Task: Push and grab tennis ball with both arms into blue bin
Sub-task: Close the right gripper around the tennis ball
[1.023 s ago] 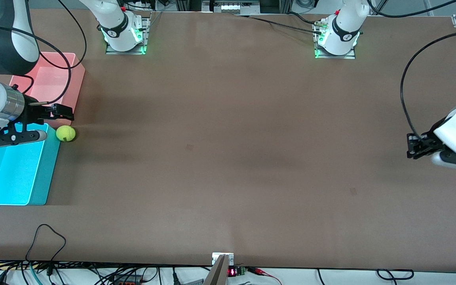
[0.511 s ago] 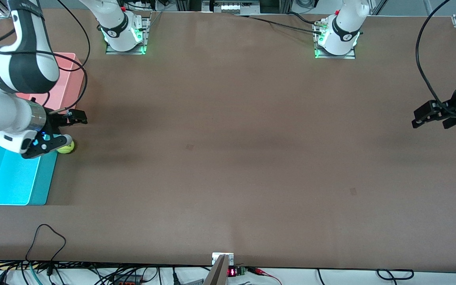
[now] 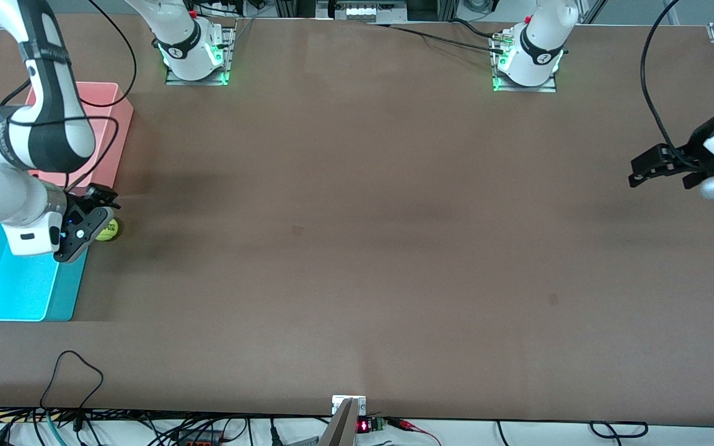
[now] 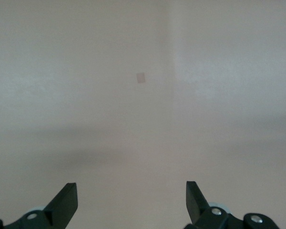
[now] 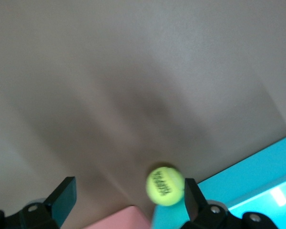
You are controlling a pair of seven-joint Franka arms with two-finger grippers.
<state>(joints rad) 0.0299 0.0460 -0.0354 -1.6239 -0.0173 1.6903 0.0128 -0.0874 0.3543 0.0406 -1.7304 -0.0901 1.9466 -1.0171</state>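
Note:
The tennis ball (image 3: 108, 230) lies on the table just outside the blue bin (image 3: 16, 282), by the bin's corner nearest the pink bin. My right gripper (image 3: 101, 210) is open, well above the ball. In the right wrist view the ball (image 5: 165, 185) appears between the open fingers, close beside one fingertip (image 5: 193, 195), with the blue bin's wall (image 5: 257, 174) beside it; my right gripper (image 5: 128, 187) holds nothing. My left gripper (image 3: 645, 166) is open and empty over bare table at the left arm's end; the left wrist view (image 4: 131, 188) shows only tabletop.
The pink bin (image 3: 112, 124) stands farther from the front camera than the blue bin, partly covered by the right arm; its corner (image 5: 121, 220) shows in the right wrist view. Cables (image 3: 72, 371) lie at the table's front edge.
The ball has rolled a little nearer to the front camera along the blue bin's wall. My right gripper has turned and dropped over it. My left gripper has risen and swung away from the front camera.

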